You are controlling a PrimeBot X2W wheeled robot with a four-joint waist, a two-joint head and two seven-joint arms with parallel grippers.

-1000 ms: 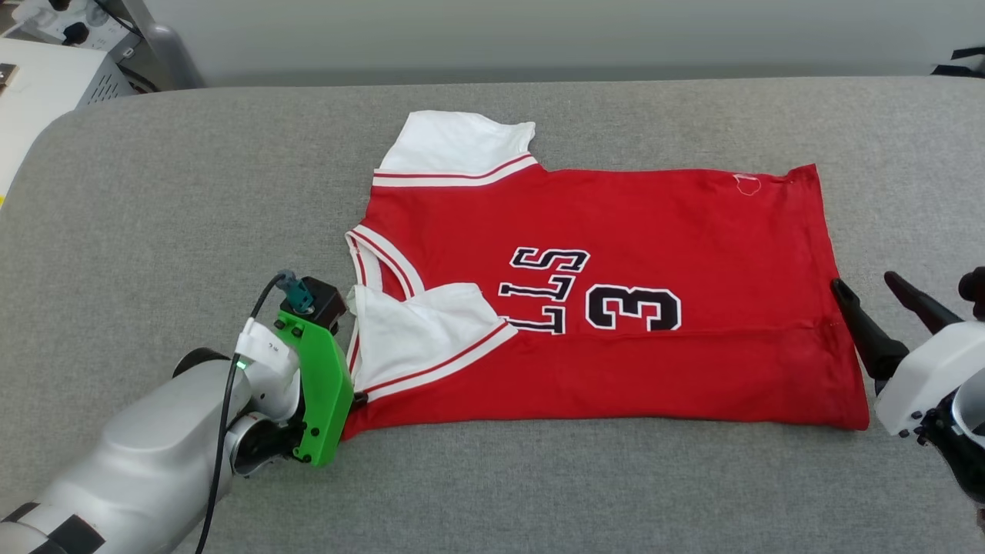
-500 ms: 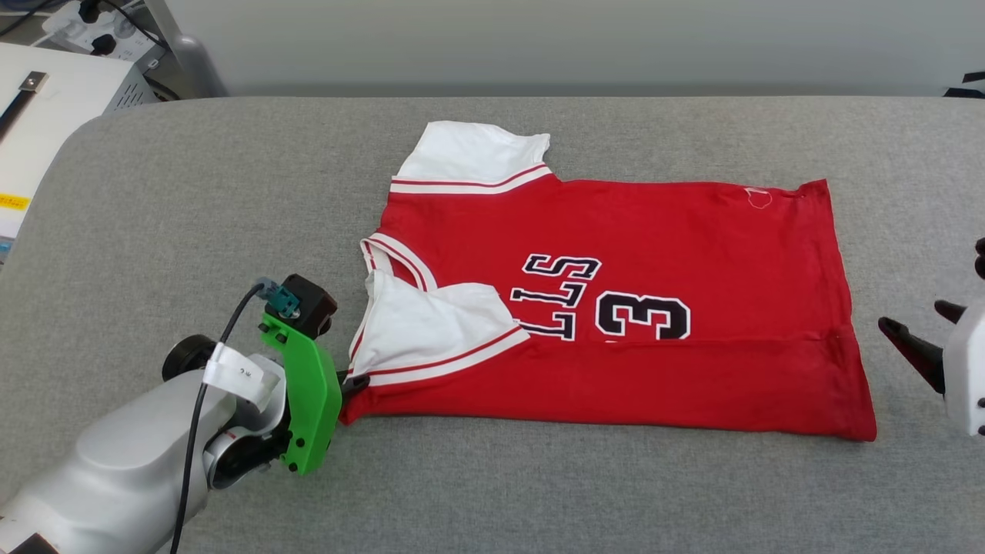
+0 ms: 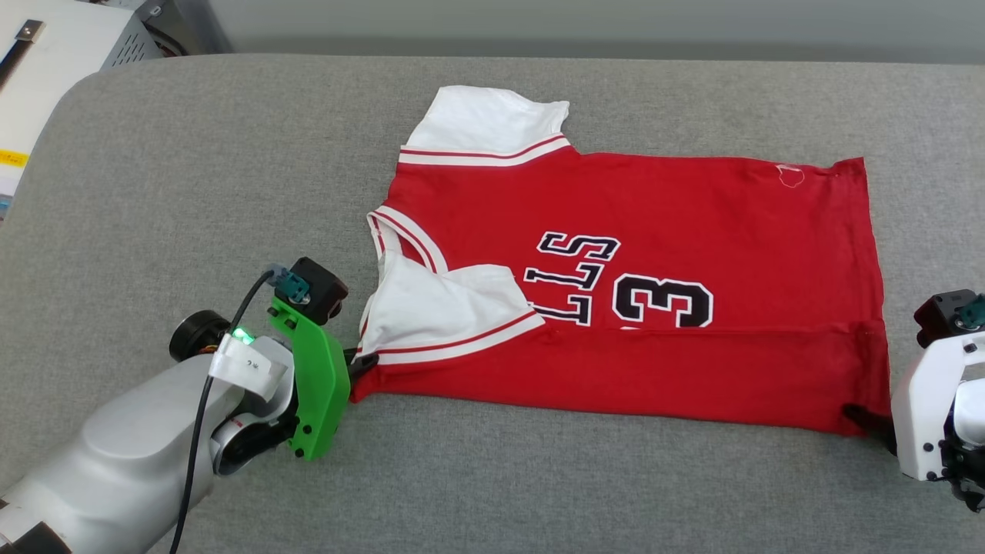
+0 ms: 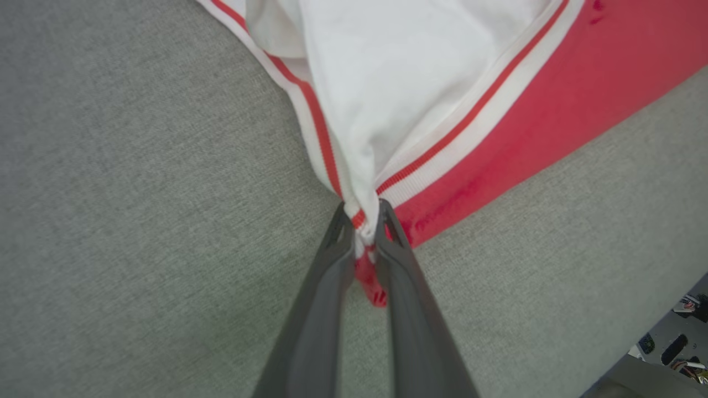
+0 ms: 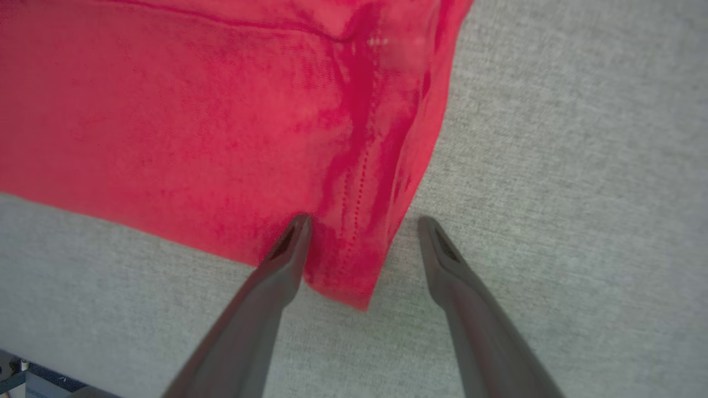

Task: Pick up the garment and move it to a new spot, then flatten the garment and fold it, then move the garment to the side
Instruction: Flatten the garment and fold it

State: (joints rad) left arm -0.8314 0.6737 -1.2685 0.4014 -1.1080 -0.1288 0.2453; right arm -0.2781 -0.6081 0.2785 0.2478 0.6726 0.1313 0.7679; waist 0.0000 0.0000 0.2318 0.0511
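The garment [image 3: 654, 231] is a red jersey with white sleeves and black letters, spread on the grey cushioned surface [image 3: 192, 169]. Its near long edge is folded over the front, and one white sleeve [image 3: 446, 315] lies across it. My left gripper [image 3: 360, 368] is shut on the garment's near left corner; the left wrist view shows the garment [image 4: 442, 99] bunched between the left gripper's [image 4: 362, 218] fingers. My right gripper [image 3: 866, 419] is open at the near right corner. In the right wrist view that gripper [image 5: 362, 224] straddles the corner of the garment [image 5: 354, 265].
A white box [image 3: 46, 69] and grey equipment stand beyond the surface's far left corner. Bare grey cushion lies all around the garment, widest at the left and along the near edge.
The camera has tilted, so the whole picture has shifted. My right gripper has dropped from beside the garment's right edge to its near right corner. The left gripper keeps its hold.
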